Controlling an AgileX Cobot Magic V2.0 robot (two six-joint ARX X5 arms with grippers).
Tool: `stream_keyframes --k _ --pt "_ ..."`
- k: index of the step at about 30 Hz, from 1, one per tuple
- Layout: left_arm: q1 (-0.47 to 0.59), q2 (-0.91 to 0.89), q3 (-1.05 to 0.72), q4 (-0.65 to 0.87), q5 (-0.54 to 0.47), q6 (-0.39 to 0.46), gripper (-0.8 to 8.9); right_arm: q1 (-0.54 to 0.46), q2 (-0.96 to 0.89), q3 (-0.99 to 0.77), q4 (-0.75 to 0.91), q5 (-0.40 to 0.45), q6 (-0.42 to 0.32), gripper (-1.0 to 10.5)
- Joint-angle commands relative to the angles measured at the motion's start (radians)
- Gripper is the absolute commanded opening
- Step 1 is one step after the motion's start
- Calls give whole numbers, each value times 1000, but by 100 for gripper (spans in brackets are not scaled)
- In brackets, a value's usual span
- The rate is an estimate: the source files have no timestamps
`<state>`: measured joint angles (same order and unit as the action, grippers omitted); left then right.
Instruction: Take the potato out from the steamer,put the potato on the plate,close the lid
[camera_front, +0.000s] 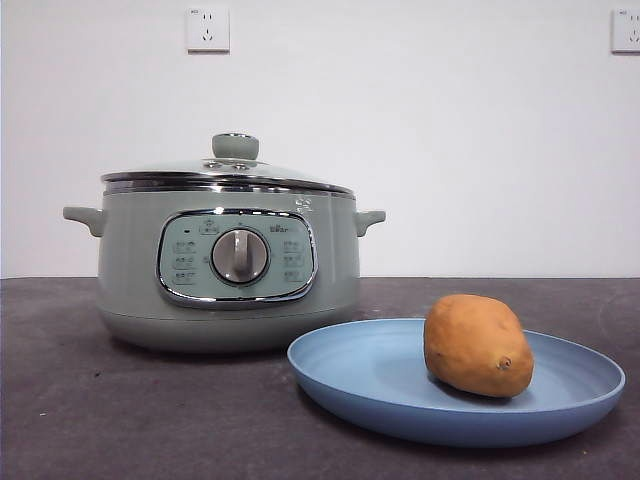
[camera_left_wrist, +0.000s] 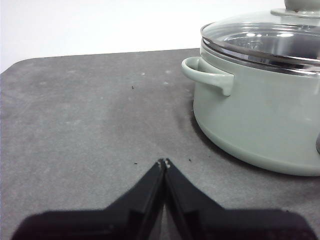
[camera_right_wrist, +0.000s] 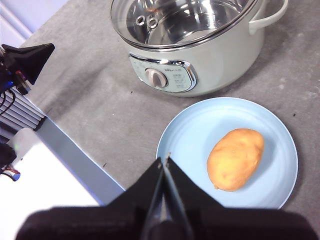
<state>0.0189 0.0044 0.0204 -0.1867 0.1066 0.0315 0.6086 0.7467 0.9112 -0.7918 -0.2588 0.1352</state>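
The orange-brown potato lies on the light-blue plate, right of the pale green steamer. The glass lid with its green knob sits shut on the steamer. My left gripper is shut and empty, low over the table beside the steamer and its side handle. My right gripper is shut and empty, high above the plate's edge, with the potato and the steamer below it. Neither gripper shows in the front view.
The dark grey table carries only the steamer and plate. Two wall sockets sit on the white wall behind. In the right wrist view my black left gripper and the table's near edge show.
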Motion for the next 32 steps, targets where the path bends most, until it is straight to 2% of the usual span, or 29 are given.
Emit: stream_keyframes --k 1,6,9,11,15,19,22,25,29,32 --pt "3 -3 -9 -13 1 -9 -4 2 -2 3 1 3 5 1" --pt "3 -3 -9 -13 1 -9 -4 -63 -68 -8 39 41 -61 1" --pt "3 -3 -9 -13 1 -10 -4 -166 -142 -68 143 5 -73 1" --pt "3 -3 -9 -13 1 -9 -4 -247 -202 -127 203 -37 -71 1" --pt "3 -3 -9 -13 1 -9 -4 -394 -335 -284 327 -21 -93 1" --pt "3 -3 -9 -13 1 -9 -4 -491 -466 -476 513 -22 -100 1" --pt "3 -3 -9 -13 1 -9 -4 -528 -551 -600 602 -6 -99 1" --pt "3 -3 -9 -13 1 -9 -4 -543 -613 -699 652 54 -78 1" --pt "3 -3 -9 -13 1 -9 -4 -548 -669 -790 655 113 -48 1" --pt "3 -3 -9 -13 0 -9 -4 -550 -701 -843 655 112 -46 1"
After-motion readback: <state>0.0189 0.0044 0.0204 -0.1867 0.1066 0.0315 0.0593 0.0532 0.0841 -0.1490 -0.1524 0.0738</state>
